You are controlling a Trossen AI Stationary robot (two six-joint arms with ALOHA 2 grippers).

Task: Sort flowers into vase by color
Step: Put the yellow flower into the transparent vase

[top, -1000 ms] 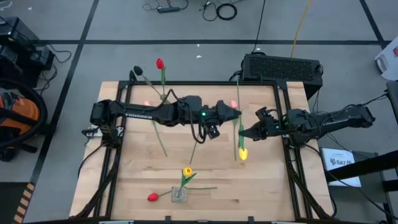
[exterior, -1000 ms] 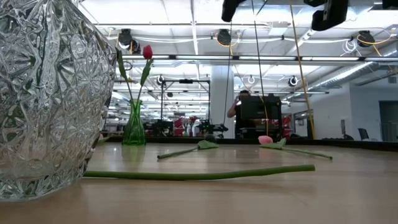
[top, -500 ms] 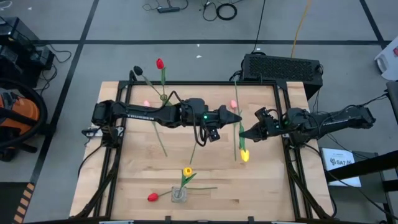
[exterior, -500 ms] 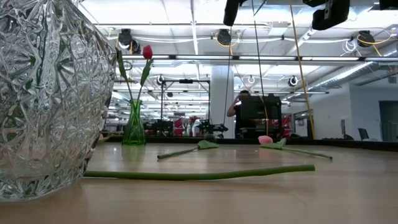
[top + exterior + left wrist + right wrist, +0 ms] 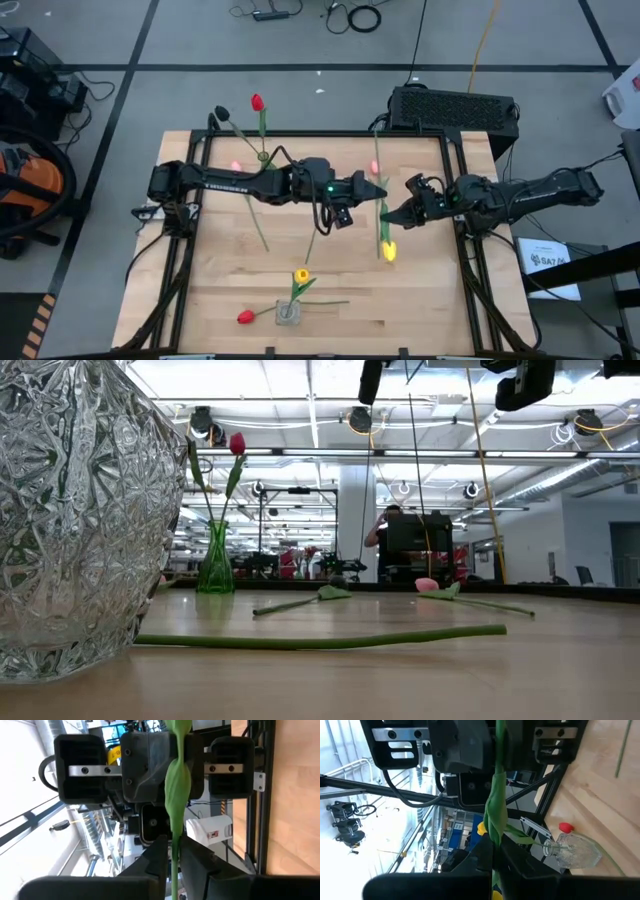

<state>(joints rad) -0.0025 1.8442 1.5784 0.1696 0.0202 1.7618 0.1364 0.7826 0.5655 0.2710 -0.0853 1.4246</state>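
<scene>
From the high view I have both arms reaching toward the middle of the wooden surface (image 5: 420,300), meeting at one yellow tulip (image 5: 388,250) whose green stem runs up between them: the left claw (image 5: 380,189) comes in from the left and the right claw (image 5: 386,216) from the right, just below it on the same stem. A pink tulip (image 5: 375,167) lies near the far edge beside the left claw, a green glass vase (image 5: 263,155) at the far left holds a red tulip (image 5: 257,102) and a dark one, and a clear crystal vase (image 5: 287,313) at the near edge carries a yellow flower with a red tulip (image 5: 244,317) lying beside it. In the low view the crystal vase fills the left foreground, a long bare stem (image 5: 320,640) lies across the surface, and the green vase stands upright at the back with its red bloom — both claws hang out of sight above. In the left wrist view my left claw's fingers (image 5: 157,855) sit close on either side of the yellow tulip's stem, closing on it. In the right wrist view the right claw is closed tight on that same stem, with the crystal vase and red tulip beyond.
</scene>
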